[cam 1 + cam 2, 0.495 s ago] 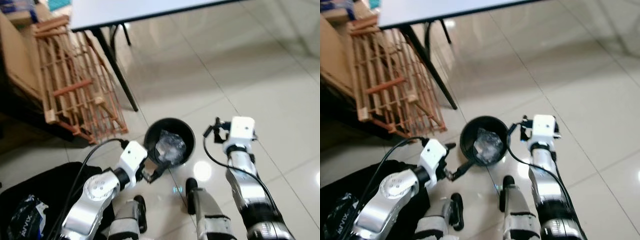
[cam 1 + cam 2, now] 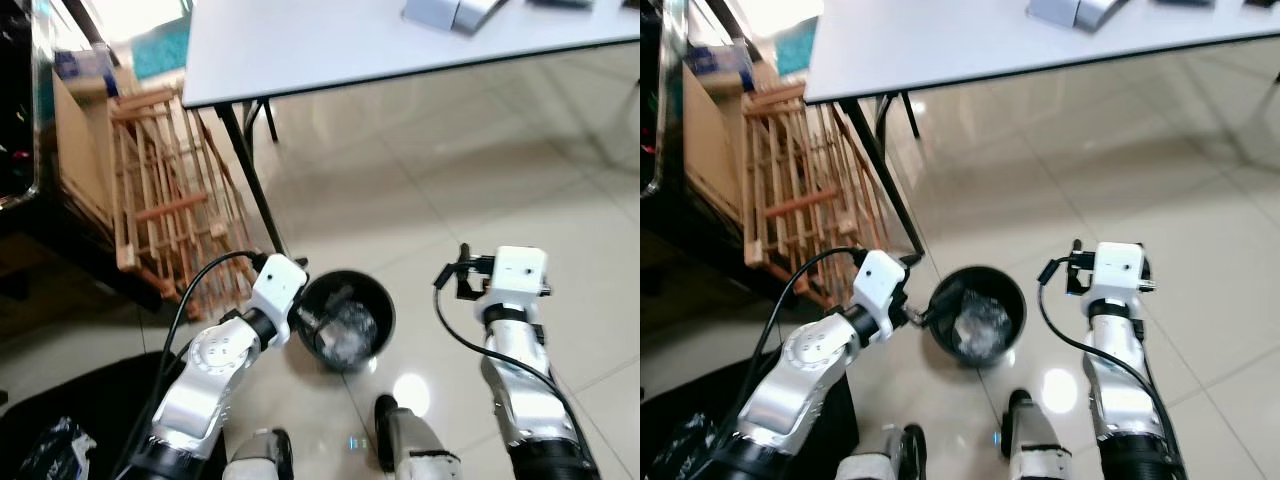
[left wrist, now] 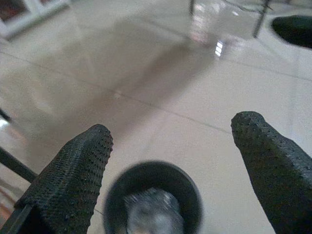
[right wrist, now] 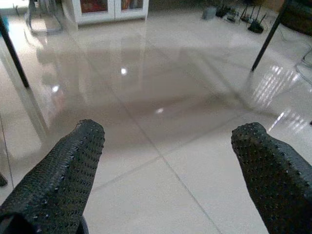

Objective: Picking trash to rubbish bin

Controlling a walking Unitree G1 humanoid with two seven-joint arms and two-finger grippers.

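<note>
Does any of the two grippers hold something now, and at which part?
Nothing is held: left gripper and right gripper are both open and empty.

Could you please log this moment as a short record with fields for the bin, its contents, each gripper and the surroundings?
bin: round black rubbish bin standing on the glossy tiled floor
contents: crumpled clear plastic wrapper inside
left gripper: left gripper open, at the bin's rim, holding nothing
right gripper: right gripper open, holding nothing, pointing over bare floor
surroundings: white table beyond the bin; wooden slatted rack on the robot's left
</note>
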